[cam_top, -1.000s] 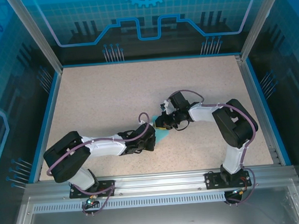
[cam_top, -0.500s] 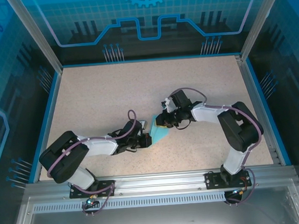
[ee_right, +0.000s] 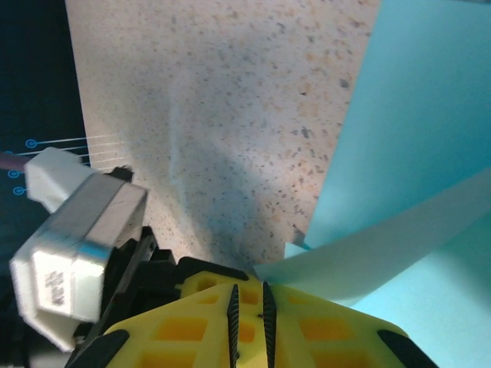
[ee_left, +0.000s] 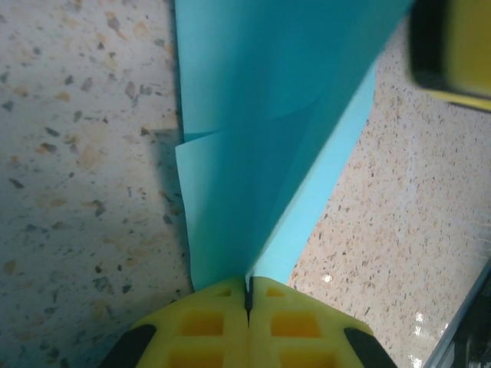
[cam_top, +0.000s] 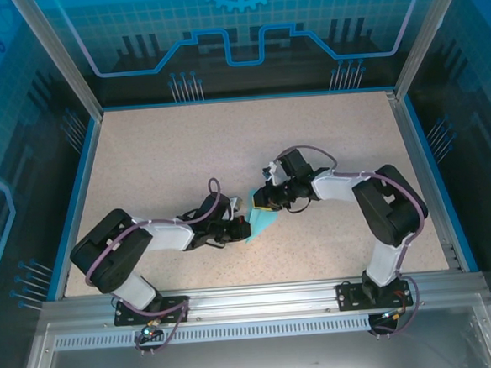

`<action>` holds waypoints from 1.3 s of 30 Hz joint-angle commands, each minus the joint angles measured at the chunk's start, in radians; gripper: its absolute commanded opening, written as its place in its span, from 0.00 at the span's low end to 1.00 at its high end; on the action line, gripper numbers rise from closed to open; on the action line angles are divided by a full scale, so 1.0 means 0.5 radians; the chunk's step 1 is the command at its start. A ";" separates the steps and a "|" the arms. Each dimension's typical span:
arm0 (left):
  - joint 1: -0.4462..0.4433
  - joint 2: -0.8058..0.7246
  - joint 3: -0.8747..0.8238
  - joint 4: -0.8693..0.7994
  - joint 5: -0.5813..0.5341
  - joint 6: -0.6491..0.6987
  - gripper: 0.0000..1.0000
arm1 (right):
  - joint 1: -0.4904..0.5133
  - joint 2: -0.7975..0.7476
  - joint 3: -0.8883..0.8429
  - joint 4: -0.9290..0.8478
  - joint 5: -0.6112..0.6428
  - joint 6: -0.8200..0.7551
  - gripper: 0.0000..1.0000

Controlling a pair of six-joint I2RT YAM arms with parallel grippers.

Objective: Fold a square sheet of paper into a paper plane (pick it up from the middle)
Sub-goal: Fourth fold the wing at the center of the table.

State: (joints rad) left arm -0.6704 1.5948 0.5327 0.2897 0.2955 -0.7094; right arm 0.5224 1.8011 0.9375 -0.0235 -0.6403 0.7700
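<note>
Pads (ee_left: 207, 326) of my left gripper (ee_left: 248, 295) are pressed flat together with only a hairline seam between them, and the near edge of the square sheet of paper (ee_left: 268, 115) is pinched in that seam. From there the turquoise sheet runs away from my fingers as a creased shape, one panel standing up along a fold and another lying lower to the left of it with a small step in its edge. At the sheet's far end one yellow finger (ee_left: 453, 50) of my right arm sits just over the paper. My right gripper (ee_right: 249, 295) has its pads drawn close with a narrow slot between them, and a curled flap of the sheet (ee_right: 414, 115) passes behind them, so it does not grip the paper. Seen from above, the sheet (cam_top: 262, 222) spans the short gap between my left gripper (cam_top: 242, 224) on its left and my right gripper (cam_top: 262, 206) at its far end. Under the sheet lies the speckled table (cam_top: 159, 156).
</note>
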 commanded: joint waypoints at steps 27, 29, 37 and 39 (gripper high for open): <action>0.208 0.226 0.036 0.062 0.405 -0.140 0.02 | -0.042 0.297 0.162 -0.005 0.088 0.003 0.17; 0.209 0.231 0.033 0.060 0.400 -0.146 0.02 | -0.053 0.309 0.153 0.011 0.073 -0.005 0.18; 0.215 0.255 0.045 0.030 0.400 -0.177 0.04 | -0.057 0.385 0.178 -0.009 0.057 -0.030 0.17; 0.215 0.259 0.057 0.003 0.402 -0.168 0.05 | -0.057 0.418 0.194 -0.051 0.069 -0.039 0.17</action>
State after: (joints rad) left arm -0.5617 1.6833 0.5495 0.3489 0.5091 -0.7876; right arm 0.5030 1.9682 1.0176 -0.0097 -0.6266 0.7761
